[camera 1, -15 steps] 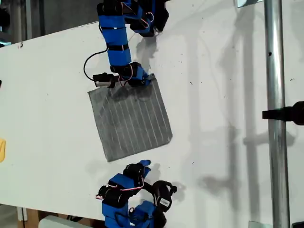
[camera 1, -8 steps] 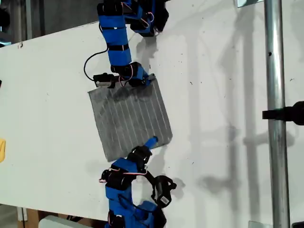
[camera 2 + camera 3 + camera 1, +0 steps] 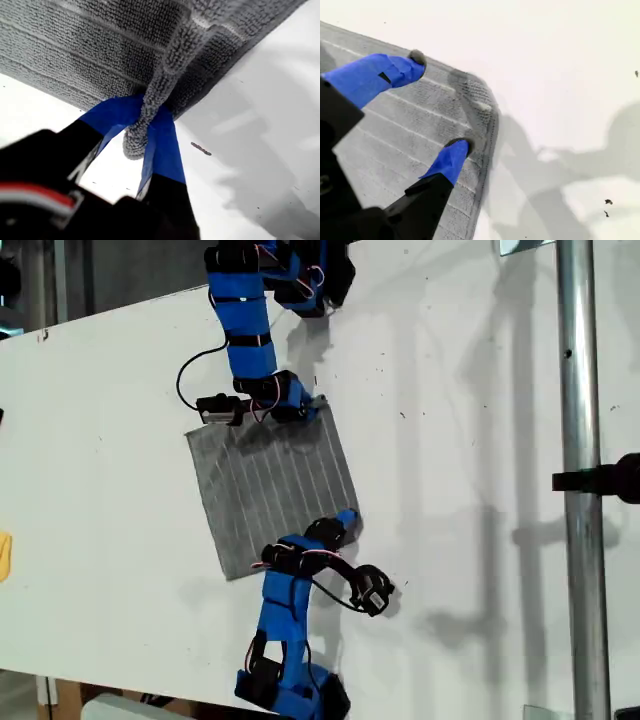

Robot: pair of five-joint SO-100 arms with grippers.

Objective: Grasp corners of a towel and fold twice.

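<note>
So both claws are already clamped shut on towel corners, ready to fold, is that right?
Not quite. Only my first claw is shut on a corner of the towel, as the first wrist view shows. In the second wrist view my second claw is open, its fingertips spread on the cloth near another corner.

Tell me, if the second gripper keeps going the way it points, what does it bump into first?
Probably the towel. My second gripper is open, its fingertips spread over the corner, right at the cloth. Whether they touch it already is hard to tell.
</note>
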